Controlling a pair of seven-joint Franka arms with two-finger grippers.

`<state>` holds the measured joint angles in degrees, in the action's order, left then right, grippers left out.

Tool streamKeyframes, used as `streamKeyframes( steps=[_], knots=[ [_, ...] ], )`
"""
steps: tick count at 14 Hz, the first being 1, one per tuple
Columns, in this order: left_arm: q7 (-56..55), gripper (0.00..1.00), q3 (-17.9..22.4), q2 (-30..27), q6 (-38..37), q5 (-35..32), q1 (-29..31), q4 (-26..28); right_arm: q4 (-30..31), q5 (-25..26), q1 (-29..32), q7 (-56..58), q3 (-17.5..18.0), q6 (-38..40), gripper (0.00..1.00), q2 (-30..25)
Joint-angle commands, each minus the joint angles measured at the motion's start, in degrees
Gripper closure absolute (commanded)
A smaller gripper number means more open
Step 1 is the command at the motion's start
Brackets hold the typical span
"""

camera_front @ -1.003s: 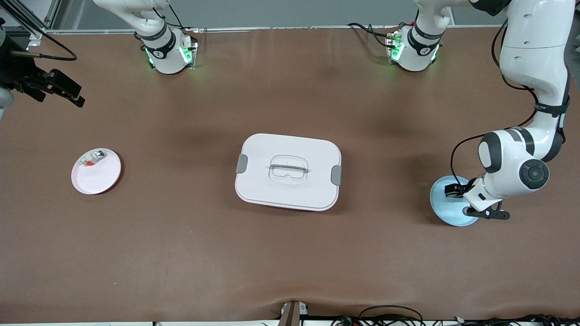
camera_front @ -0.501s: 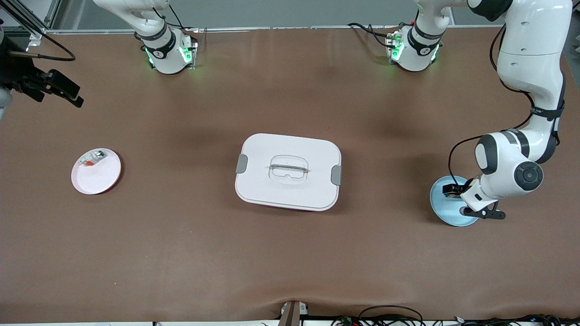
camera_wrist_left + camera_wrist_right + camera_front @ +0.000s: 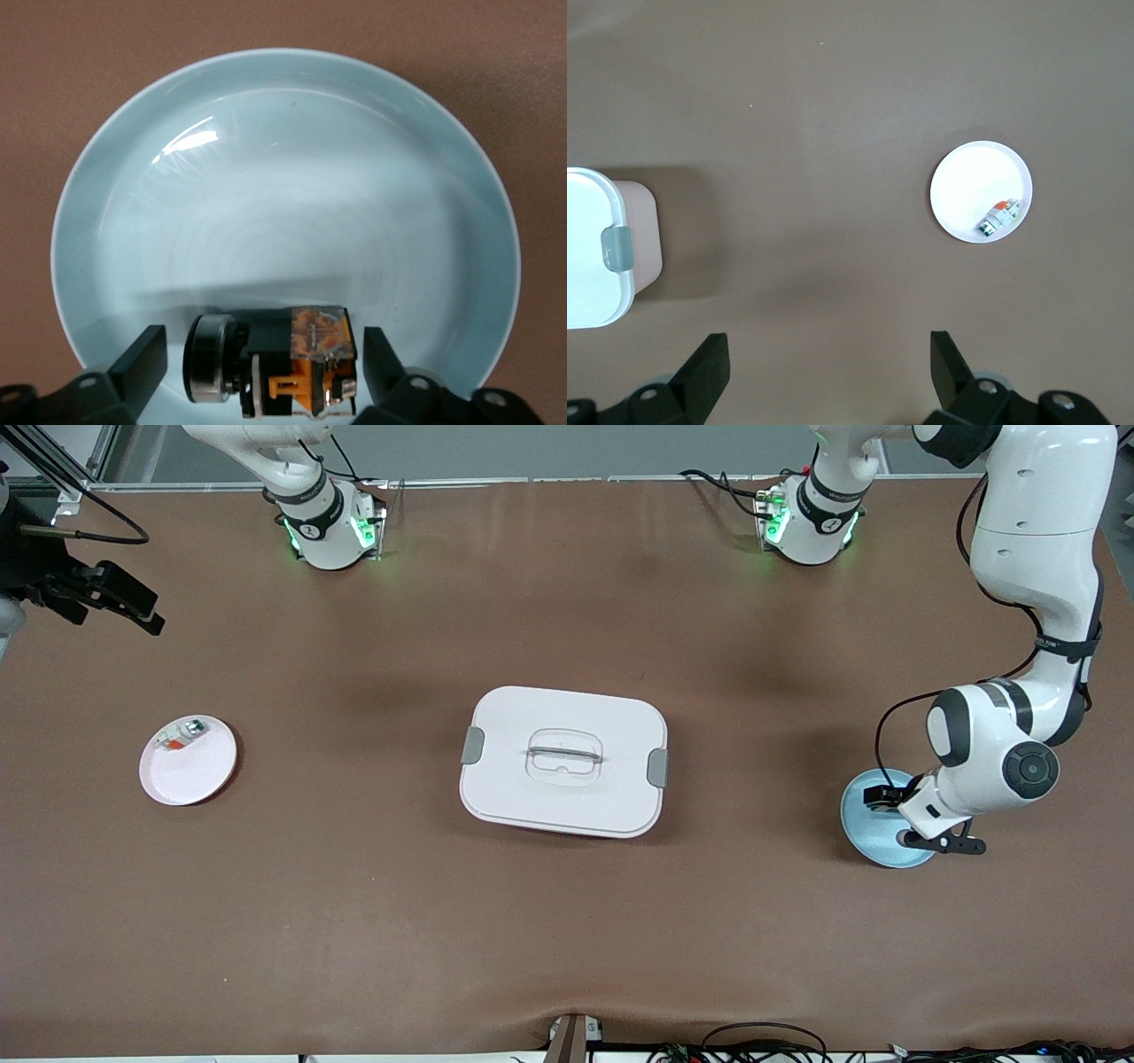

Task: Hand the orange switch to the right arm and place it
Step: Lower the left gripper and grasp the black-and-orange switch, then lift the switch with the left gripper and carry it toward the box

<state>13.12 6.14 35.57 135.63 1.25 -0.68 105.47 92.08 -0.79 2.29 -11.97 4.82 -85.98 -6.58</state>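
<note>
The orange switch (image 3: 288, 363), a small black block with an orange face and a silver round end, lies on the pale blue plate (image 3: 283, 133) nearer its middle than its rim. My left gripper (image 3: 263, 347) is low over that plate, open, with one finger on each side of the switch and a gap on both sides. In the front view the left hand (image 3: 917, 810) covers the switch on the blue plate (image 3: 873, 840). My right gripper (image 3: 133, 607) hangs open and empty, high over the right arm's end of the table, and its fingers show in the right wrist view (image 3: 828, 354).
A white lidded container (image 3: 563, 762) with grey clips stands mid-table; it also shows in the right wrist view (image 3: 589, 257). A white plate (image 3: 190, 775) toward the right arm's end holds a small white-grey part (image 3: 182, 737) with red and green bits.
My left hand has come down a little over the blue plate. The right arm has barely moved.
</note>
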Motion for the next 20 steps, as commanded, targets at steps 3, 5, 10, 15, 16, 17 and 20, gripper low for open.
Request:
streamKeyframes(
  steps=[3,5,10,15,16,17,20],
  knots=[
    [0.33,0.73,-0.16,-0.15,1.13,1.21,0.07,0.35,-0.5,1.05,-0.27,0.28,0.27,-0.07,0.0,0.07],
    [0.33,0.78,-0.16,-0.24,1.13,2.08,-0.11,0.26,-0.5,1.05,-0.18,0.28,0.27,-0.07,0.0,0.07],
    [0.24,0.78,-0.16,-2.25,0.34,2.26,0.15,0.17,-0.41,1.05,0.17,0.28,0.1,-0.15,0.0,0.07],
    [-2.39,0.78,-0.07,-9.27,-9.22,6.03,0.15,-0.53,-0.41,1.05,0.26,0.28,0.1,-0.51,0.0,0.07],
    [-3.61,0.78,-0.07,-11.12,-11.07,6.48,0.07,-0.62,-0.41,1.05,0.26,0.28,0.01,-0.59,0.0,0.07],
    [-5.45,0.78,-0.16,-12.88,-13.0,6.83,-0.11,-0.7,-0.41,1.05,0.26,0.28,0.01,-0.77,0.0,0.07],
    [-12.21,0.78,-2.7,-17.1,-22.74,7.1,-0.29,-3.94,-1.55,1.14,-0.09,0.19,0.1,-2.08,0.0,0.42]
  ],
)
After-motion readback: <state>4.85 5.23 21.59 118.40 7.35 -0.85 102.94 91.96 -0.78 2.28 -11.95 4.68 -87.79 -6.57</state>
